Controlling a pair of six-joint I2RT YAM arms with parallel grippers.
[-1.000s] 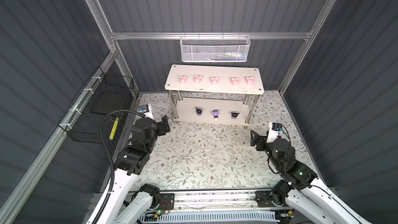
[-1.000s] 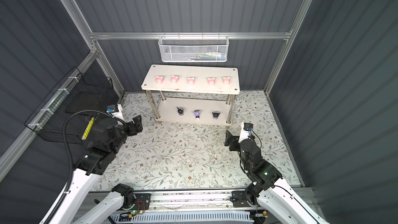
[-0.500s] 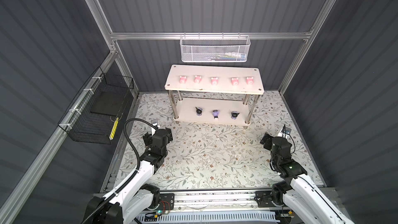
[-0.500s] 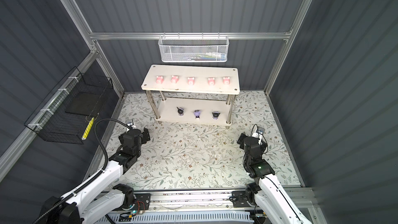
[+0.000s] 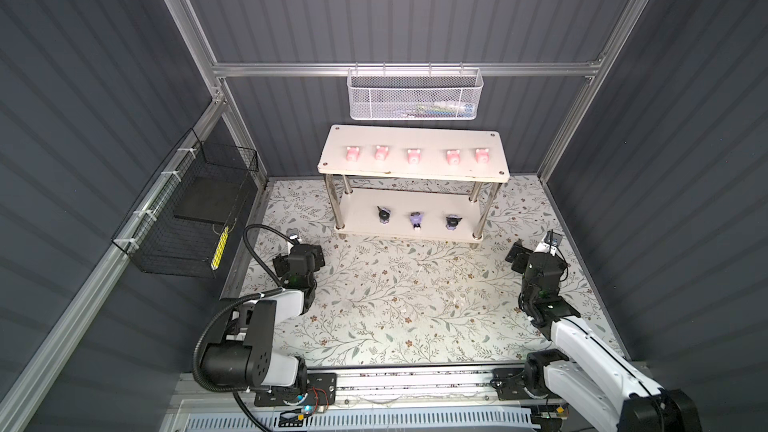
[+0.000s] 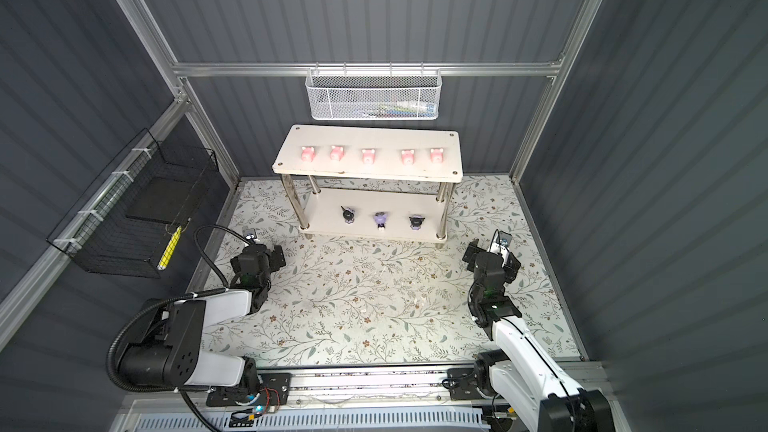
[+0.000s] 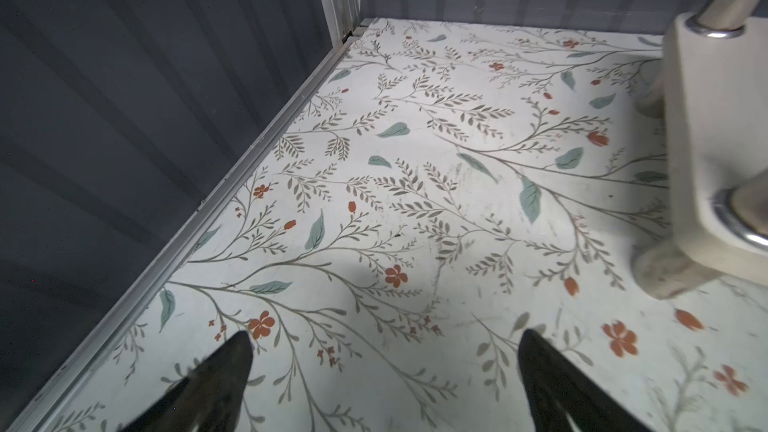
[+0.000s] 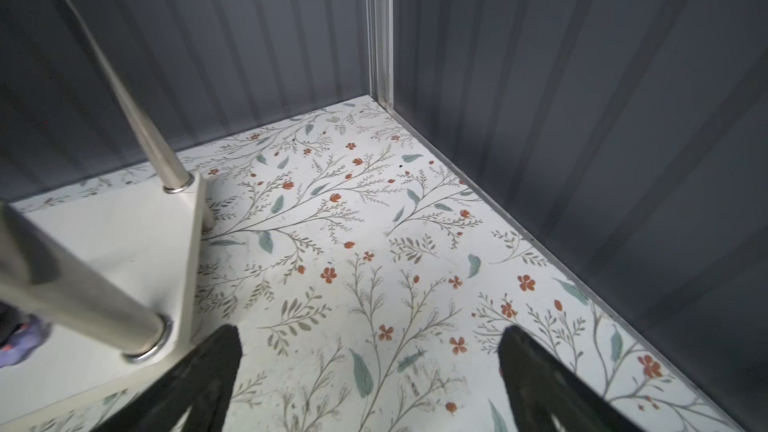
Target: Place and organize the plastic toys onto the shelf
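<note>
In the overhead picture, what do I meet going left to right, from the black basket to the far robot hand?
From the left: black wire basket → left hand, open → left purple toy → middle purple toy → right purple toy, all three on the shelf lower board → right hand, open.

- Your left tool hangs over the floral desk, tips spread wide, nothing between them.
- It sits near the shelf corner, apart from its metal legs.
- Opposite the shelf runs a grey ribbed wall.
</note>
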